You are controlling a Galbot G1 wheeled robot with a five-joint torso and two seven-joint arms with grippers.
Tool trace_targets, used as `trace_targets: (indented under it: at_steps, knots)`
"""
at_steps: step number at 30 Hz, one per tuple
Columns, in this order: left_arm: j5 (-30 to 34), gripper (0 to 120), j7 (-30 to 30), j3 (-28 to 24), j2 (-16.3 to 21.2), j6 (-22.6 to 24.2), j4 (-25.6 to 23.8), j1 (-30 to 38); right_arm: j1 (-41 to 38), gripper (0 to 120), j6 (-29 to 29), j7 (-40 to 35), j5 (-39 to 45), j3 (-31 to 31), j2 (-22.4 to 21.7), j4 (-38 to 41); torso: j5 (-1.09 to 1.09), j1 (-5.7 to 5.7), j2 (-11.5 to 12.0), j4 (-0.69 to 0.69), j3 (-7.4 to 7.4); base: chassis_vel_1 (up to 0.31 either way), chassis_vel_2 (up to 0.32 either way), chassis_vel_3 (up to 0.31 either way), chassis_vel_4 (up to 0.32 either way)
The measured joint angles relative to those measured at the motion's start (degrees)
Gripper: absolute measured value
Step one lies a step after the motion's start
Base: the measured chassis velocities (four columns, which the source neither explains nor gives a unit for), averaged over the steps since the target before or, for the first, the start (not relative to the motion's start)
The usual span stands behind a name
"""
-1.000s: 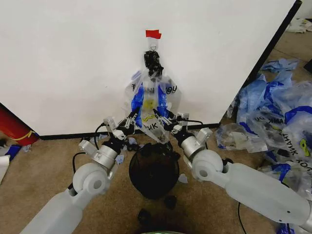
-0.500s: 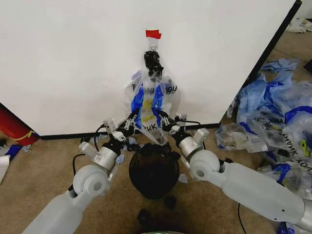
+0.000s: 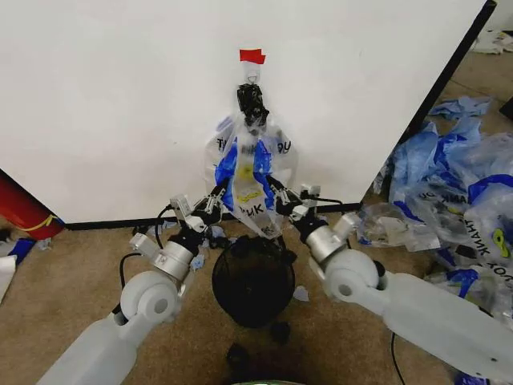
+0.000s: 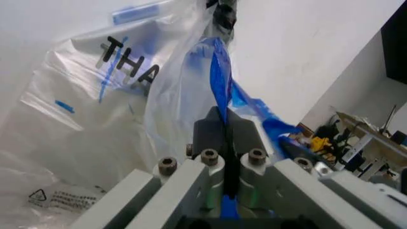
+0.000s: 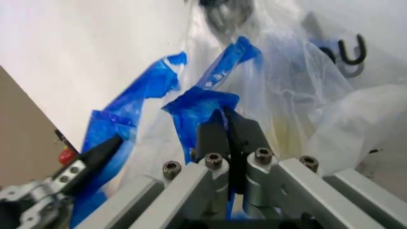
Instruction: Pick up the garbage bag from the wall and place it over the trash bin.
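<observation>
The garbage bag (image 3: 250, 178), clear with blue handles and black print, hangs on the wall (image 3: 120, 104) from a hook (image 3: 252, 77) under a red tape piece (image 3: 252, 55), with a black clip (image 3: 252, 100) at its top. My left gripper (image 3: 218, 195) is at the bag's lower left; the left wrist view shows this gripper (image 4: 224, 118) shut on a blue handle (image 4: 219, 81). My right gripper (image 3: 277, 190) is at the bag's lower right, and in the right wrist view it (image 5: 226, 120) is shut on the other blue handle (image 5: 200, 102). The black mesh trash bin (image 3: 253, 279) stands on the carpet just below both grippers.
A bluish pile of similar bags (image 3: 457, 188) lies on the floor at the right. A red object (image 3: 20, 210) sits at the far left by the wall's base. Small black clips (image 3: 279, 330) lie on the carpet in front of the bin.
My right arm has shifted a little to the right and its gripper has risen slightly with the handle. The left arm has stayed where it was.
</observation>
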State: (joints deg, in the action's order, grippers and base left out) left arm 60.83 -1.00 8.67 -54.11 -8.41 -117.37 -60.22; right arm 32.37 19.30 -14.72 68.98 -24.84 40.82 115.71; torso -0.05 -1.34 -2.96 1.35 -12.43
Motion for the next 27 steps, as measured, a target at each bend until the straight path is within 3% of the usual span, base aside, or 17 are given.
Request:
trace_targets:
  at_steps: [9, 22, 27]
  knots:
    - [-0.1, 0, -0.1, -0.8, -0.3, 0.0, 0.9, 0.8, 7.2, 0, 1.5, 4.7, 1.0, 5.8, -3.6, 3.4, 0.0, 0.0, 0.0, 0.01, 0.0, 0.0, 0.0, 0.0, 0.0]
    - [-0.5, 0, -0.1, -1.3, -1.0, 0.1, 1.0, 0.6, 5.7, 0, 0.9, 2.8, -1.7, 2.9, -2.5, 1.5, -0.01, 0.0, 0.0, -0.01, 0.0, 0.0, 0.0, 0.0, 0.0]
    - [-0.6, 0, -0.1, -0.7, -0.8, 0.1, 0.5, -0.2, 3.9, 18, -0.4, 1.2, -1.7, 2.0, -1.9, 1.5, -0.01, 0.0, 0.0, 0.0, 0.0, 0.0, 0.0, 0.0, 0.0]
